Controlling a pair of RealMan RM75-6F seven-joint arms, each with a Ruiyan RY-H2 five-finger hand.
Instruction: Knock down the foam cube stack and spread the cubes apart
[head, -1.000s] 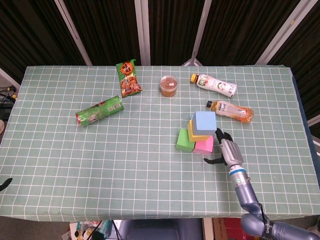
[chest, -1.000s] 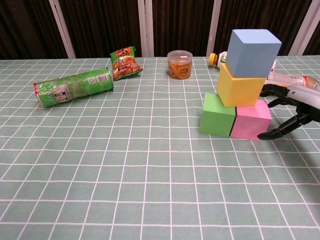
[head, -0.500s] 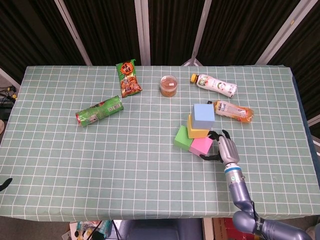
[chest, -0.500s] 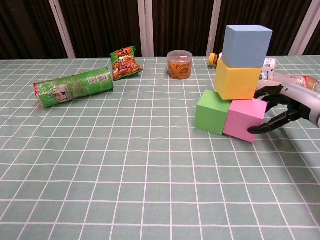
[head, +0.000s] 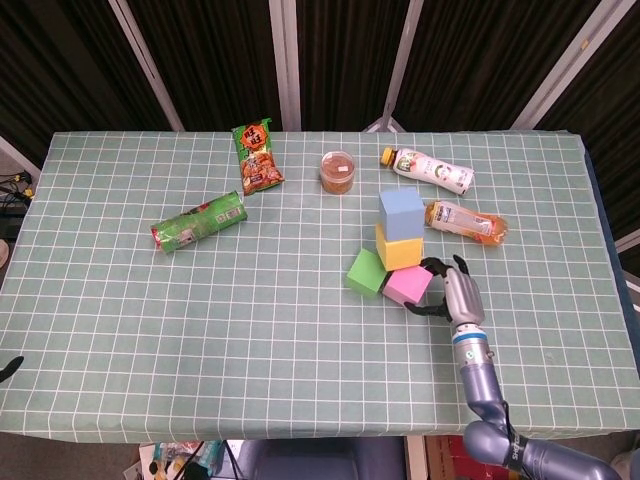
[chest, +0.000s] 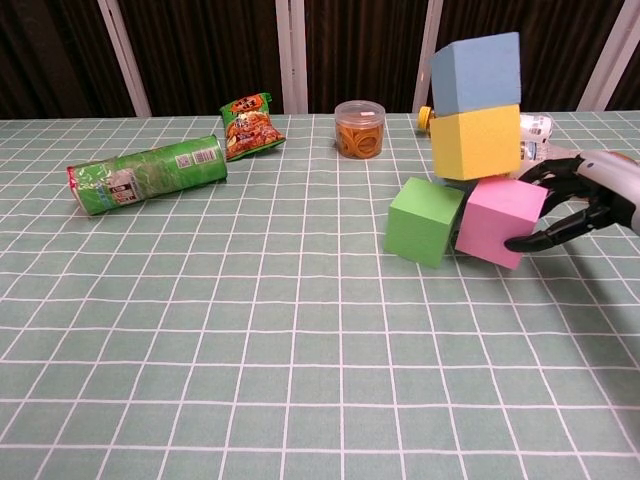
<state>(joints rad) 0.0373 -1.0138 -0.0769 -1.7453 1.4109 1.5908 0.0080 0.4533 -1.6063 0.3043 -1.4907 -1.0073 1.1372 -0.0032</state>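
Right of the table's centre, the foam cube stack stands mid-topple: the blue cube (chest: 476, 72) sits skewed on the yellow cube (chest: 476, 142), which rides on the flat green cube (chest: 423, 221) and tilted pink cube (chest: 499, 222). My right hand (chest: 578, 200) closes its fingers around the pink cube, gripping it; my left hand shows in neither view.

The risk I judge greatest is that the upper pair slide off together and land touching, leaving me a clump rather than a spread. If I push too low, the pink and green cubes may simply skid leftward as a unit, carrying the tower upright.

Just behind the stack lies an orange drink bottle (head: 462, 220), with a white bottle (head: 430, 170) beyond it; a cube falling backward could strike and roll either one. The snack jar (chest: 359, 128) stands further left, the green chip can (chest: 148, 174) and snack bag (chest: 248, 125) well apart, out of harm's way.
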